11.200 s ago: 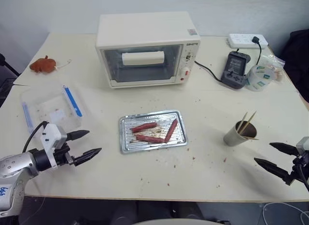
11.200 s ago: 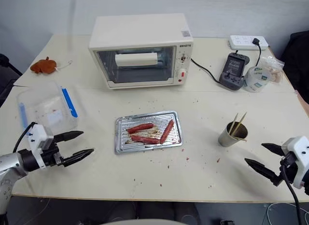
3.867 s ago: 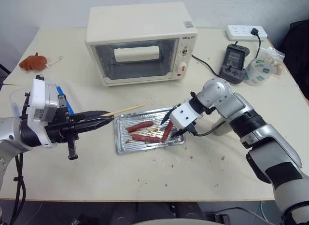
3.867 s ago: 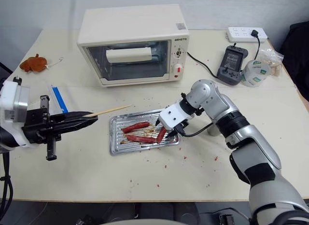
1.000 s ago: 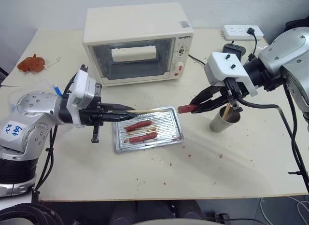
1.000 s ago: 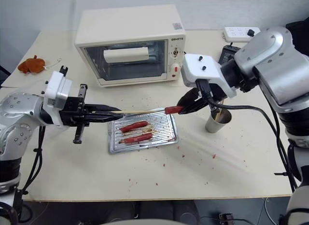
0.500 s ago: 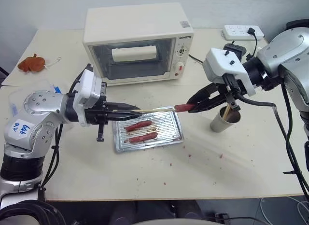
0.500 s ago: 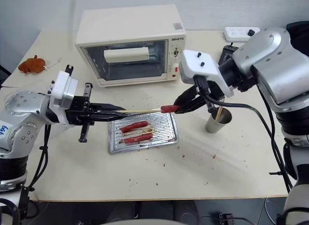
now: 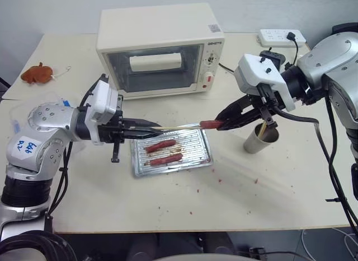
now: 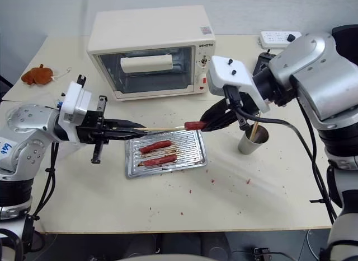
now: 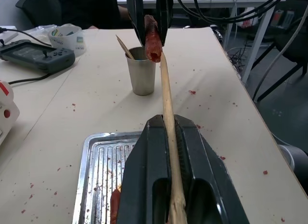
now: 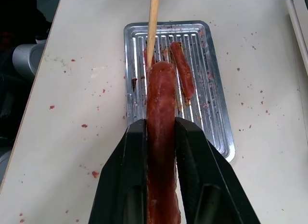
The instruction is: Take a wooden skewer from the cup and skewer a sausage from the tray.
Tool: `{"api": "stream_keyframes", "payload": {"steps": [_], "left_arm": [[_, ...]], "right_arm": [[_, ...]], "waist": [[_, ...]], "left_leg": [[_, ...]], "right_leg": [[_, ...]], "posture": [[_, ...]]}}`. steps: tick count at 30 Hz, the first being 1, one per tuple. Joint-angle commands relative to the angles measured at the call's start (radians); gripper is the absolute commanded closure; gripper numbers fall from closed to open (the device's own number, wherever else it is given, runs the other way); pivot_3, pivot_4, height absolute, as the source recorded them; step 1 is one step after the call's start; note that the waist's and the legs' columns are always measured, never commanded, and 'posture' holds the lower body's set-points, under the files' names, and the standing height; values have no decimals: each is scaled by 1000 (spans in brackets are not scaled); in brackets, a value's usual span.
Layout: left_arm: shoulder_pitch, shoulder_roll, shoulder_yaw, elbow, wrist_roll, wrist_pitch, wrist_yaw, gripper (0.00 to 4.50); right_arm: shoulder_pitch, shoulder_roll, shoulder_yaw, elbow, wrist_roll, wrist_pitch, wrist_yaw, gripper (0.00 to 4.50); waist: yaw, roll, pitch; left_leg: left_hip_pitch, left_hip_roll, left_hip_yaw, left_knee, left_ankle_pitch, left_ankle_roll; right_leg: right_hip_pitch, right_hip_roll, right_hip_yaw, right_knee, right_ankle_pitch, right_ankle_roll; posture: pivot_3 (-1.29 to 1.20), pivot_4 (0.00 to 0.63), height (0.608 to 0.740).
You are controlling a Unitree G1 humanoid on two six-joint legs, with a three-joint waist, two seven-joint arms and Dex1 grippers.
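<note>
1. While the left gripper (image 9: 150, 126) is clamped shut on the skewer (image 9: 176, 127), the right gripper (image 9: 224, 124) pinches the sausage (image 9: 210, 124), both above the tray (image 9: 172, 152).
2. Skewer tip meets the sausage end; pierced or only touching, can't tell.
3. Keep both on one axis, push straight and slow.
4. Off-centre push likely exits the side.
5. Cup (image 9: 261, 139) sits beside the tray.

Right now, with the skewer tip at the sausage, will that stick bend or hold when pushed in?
The wooden skewer looks thin and reaches far beyond the left gripper, so it may flex. The sausage looks smooth; it might slip in the right gripper.
</note>
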Motion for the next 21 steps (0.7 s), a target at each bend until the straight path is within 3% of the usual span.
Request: {"api": "stream_keyframes", "payload": {"steps": [1, 3, 7, 21], "left_arm": [[-13, 20, 40, 5, 1, -12, 0, 4500], [-17, 23, 46, 9, -3, -7, 0, 4500], [-16, 32, 46, 18, 2, -18, -6, 4500], [-15, 0, 7, -2, 0, -16, -13, 4500]], "right_arm": [[-9, -20, -49, -23, 0, -13, 14, 3671], [-8, -21, -48, -20, -2, -15, 14, 3671], [-3, -27, -47, -19, -3, -19, 20, 4437], [-12, -22, -43, -9, -10, -18, 13, 4475]], "waist": [[0, 0, 0], [0, 0, 0], [0, 0, 0], [0, 0, 0]], "left_leg": [[0, 0, 0, 0, 0, 0], [0, 0, 0, 0, 0, 0], [0, 0, 0, 0, 0, 0], [0, 0, 0, 0, 0, 0]], "right_leg": [[0, 0, 0, 0, 0, 0], [0, 0, 0, 0, 0, 0], [0, 0, 0, 0, 0, 0], [0, 0, 0, 1, 0, 0]], "posture": [[0, 150, 740], [0, 150, 740], [0, 150, 740], [0, 150, 740]]}}
